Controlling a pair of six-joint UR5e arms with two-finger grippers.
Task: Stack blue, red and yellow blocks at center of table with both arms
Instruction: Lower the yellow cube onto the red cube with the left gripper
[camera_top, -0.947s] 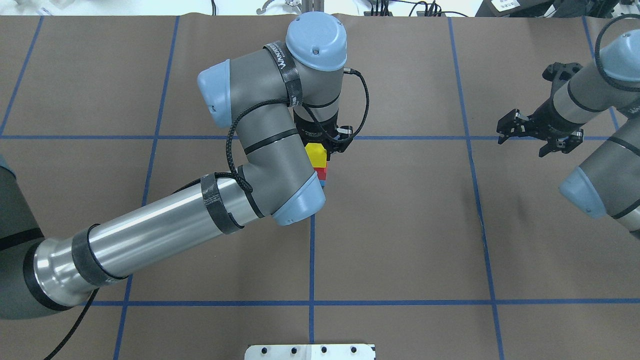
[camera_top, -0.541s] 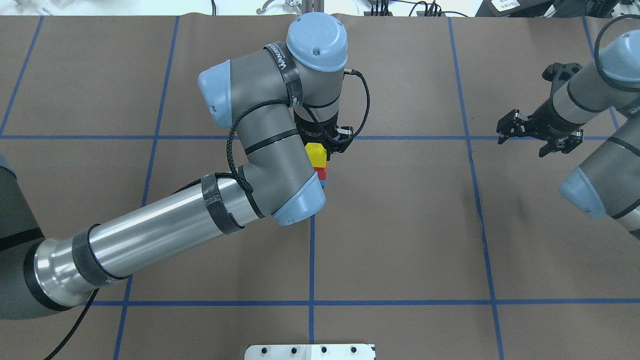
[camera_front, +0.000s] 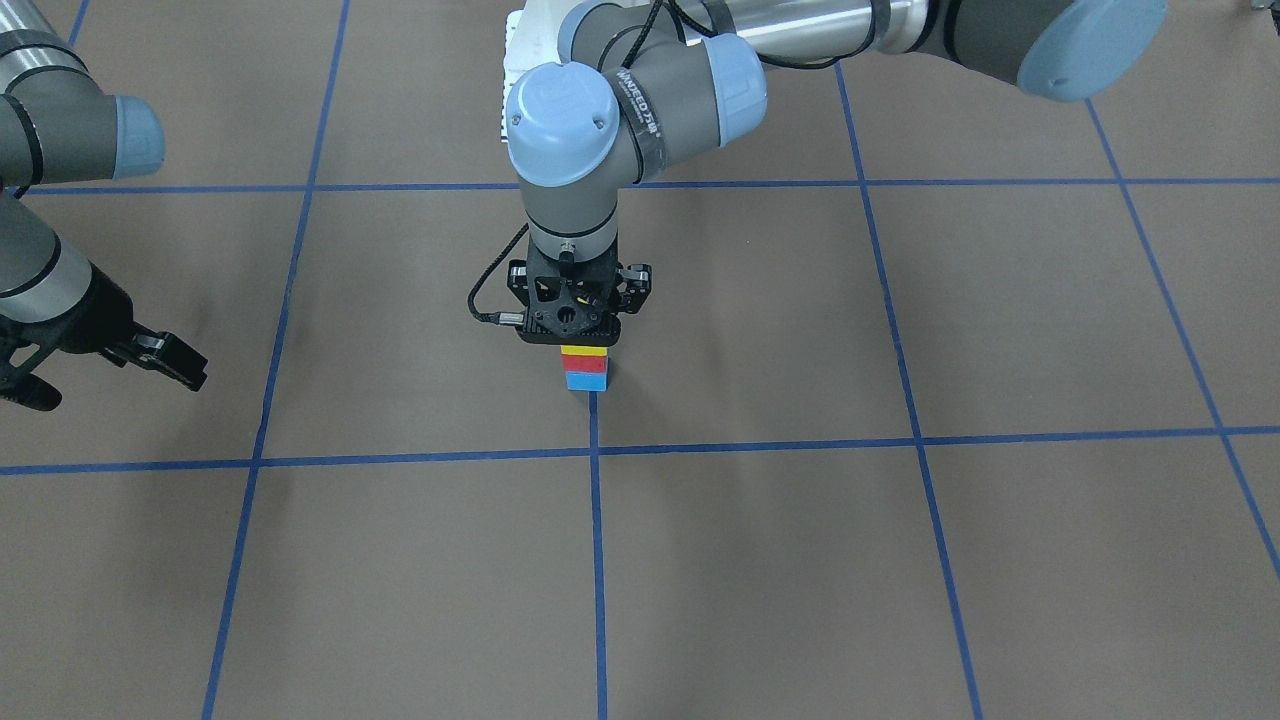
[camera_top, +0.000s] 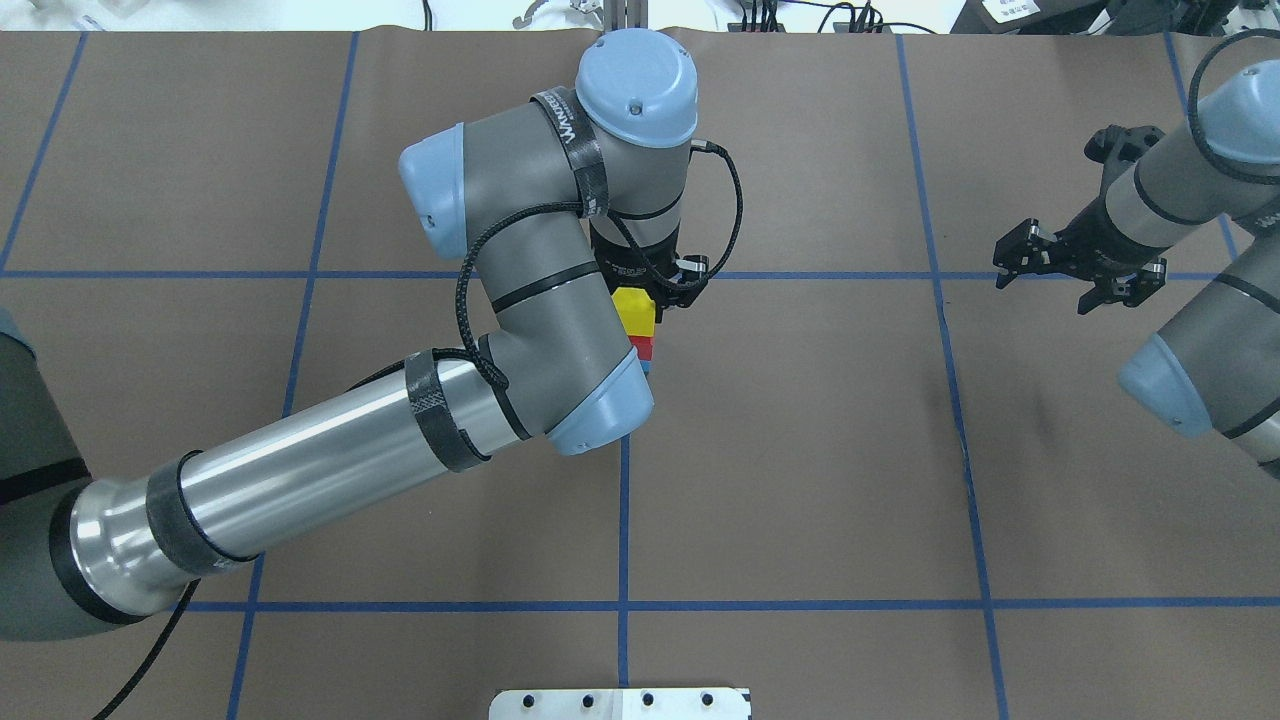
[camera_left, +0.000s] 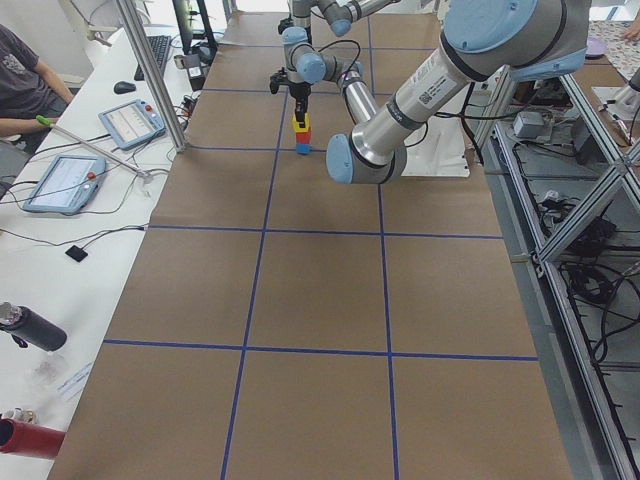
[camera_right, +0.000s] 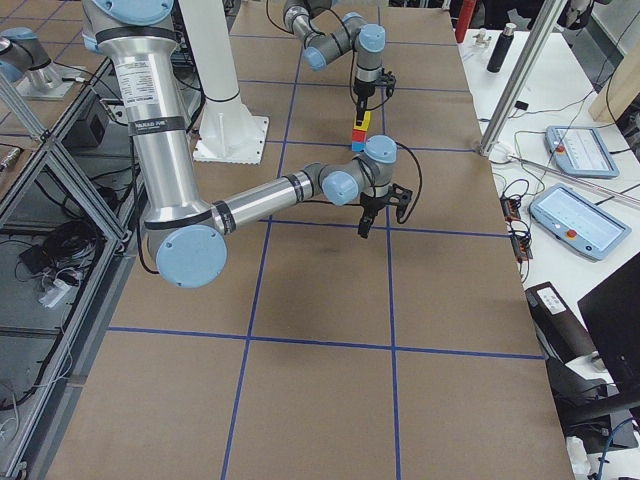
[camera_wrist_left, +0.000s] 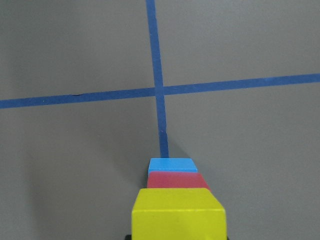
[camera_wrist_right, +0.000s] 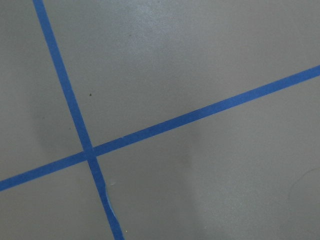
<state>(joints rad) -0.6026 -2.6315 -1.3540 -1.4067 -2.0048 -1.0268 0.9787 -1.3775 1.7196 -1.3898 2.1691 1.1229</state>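
Observation:
A stack stands at the table's centre by a blue tape crossing: blue block (camera_front: 586, 381) at the bottom, red block (camera_front: 585, 364) on it, yellow block (camera_front: 584, 351) on top. It also shows in the overhead view as yellow (camera_top: 635, 308), red (camera_top: 643, 347) and blue (camera_top: 646, 367). In the left wrist view the yellow block (camera_wrist_left: 178, 215) is closest. My left gripper (camera_front: 578, 335) points straight down, shut on the yellow block, with its fingertips hidden by its body. My right gripper (camera_top: 1042, 290) is open and empty, far to the right.
Blue tape lines (camera_top: 623, 520) divide the brown table into squares. The robot's white base plate (camera_top: 620, 703) is at the near edge. A side desk with tablets (camera_right: 575, 215) runs along the far side. My left forearm (camera_top: 330, 465) lies across the left half.
My left arm has stayed almost still with the yellow block. The right arm and the red and blue blocks have not moved.

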